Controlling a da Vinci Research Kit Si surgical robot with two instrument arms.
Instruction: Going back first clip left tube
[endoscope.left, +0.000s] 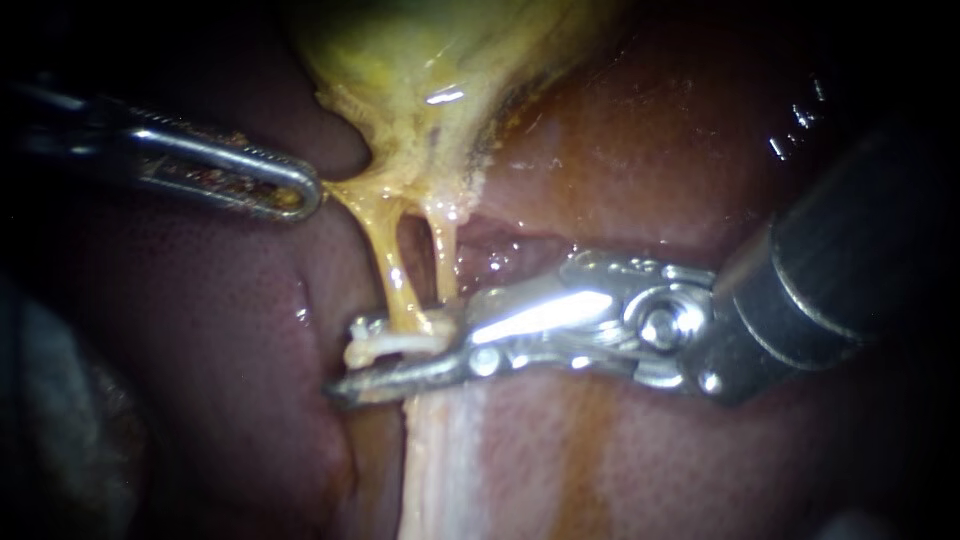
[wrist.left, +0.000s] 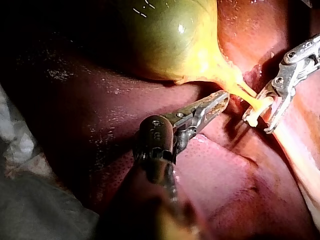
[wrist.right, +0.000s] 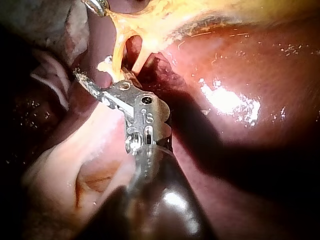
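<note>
My right instrument (endoscope.left: 345, 360), silver and hinged, holds its jaws parted around the small white clip (endoscope.left: 395, 345) low on the thin yellow left tube (endoscope.left: 391, 265). Farther left, my left instrument (endoscope.left: 300, 195) grips a yellow tissue strand (endoscope.left: 345, 190) under the greenish gallbladder (wrist.left: 165, 35).

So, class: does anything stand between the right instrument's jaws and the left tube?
Nothing visible does. The right instrument has its open jaws on either side of the left tube, where a white clip sits on the tube.
</note>
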